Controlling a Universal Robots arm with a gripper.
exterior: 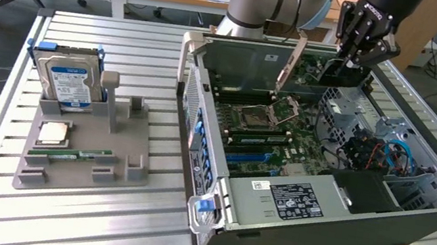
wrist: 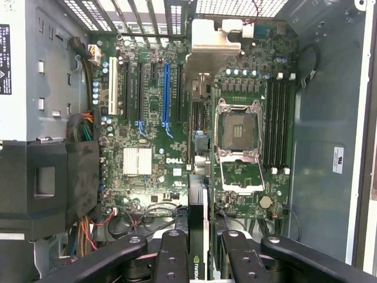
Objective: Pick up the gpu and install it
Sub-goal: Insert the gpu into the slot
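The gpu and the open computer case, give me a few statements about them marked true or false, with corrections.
1. The gripper is shut on the gpu, which it holds over the open computer case. True.
2. The hard drive lies inside the case. False: it stands in the grey holder on the exterior view's left of the case.
3. The CPU socket on the motherboard stands open. True.
4. The gpu is seated in the blue slot. False: that slot is empty, and the card hangs above the board in the gripper.
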